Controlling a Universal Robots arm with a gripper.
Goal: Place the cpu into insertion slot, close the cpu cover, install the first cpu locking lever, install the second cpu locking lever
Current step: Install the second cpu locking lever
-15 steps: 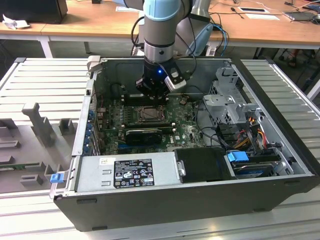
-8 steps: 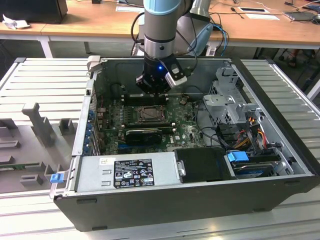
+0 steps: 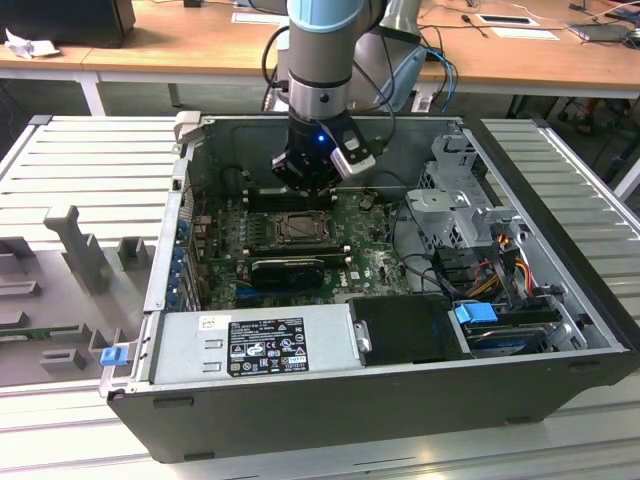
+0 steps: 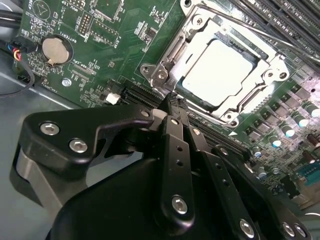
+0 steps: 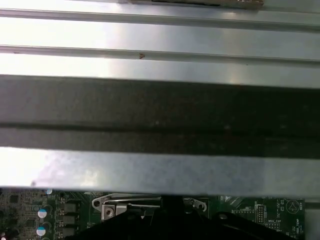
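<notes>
In the second wrist view the cpu [image 4: 220,70] lies flat in the insertion slot [image 4: 167,50], its pale metal top showing. The silver cpu cover [image 4: 267,62] is folded down around it. A thin lever rod [image 4: 245,27] runs along the socket's far edge. My gripper [image 4: 175,102] is shut, its black fingertips pressed together and right at the socket's corner, with nothing seen between them. In the exterior view the gripper [image 3: 305,188] hangs inside the open computer case, just behind the insertion slot [image 3: 298,230] on the green motherboard [image 3: 375,262].
The case [image 3: 400,400] has a grey power supply [image 3: 255,340] in front and a drive cage [image 3: 455,205] with cables on the exterior view's right. A coin battery [image 4: 53,51] sits on the board. The case wall [image 5: 160,115] stands close by in the first wrist view.
</notes>
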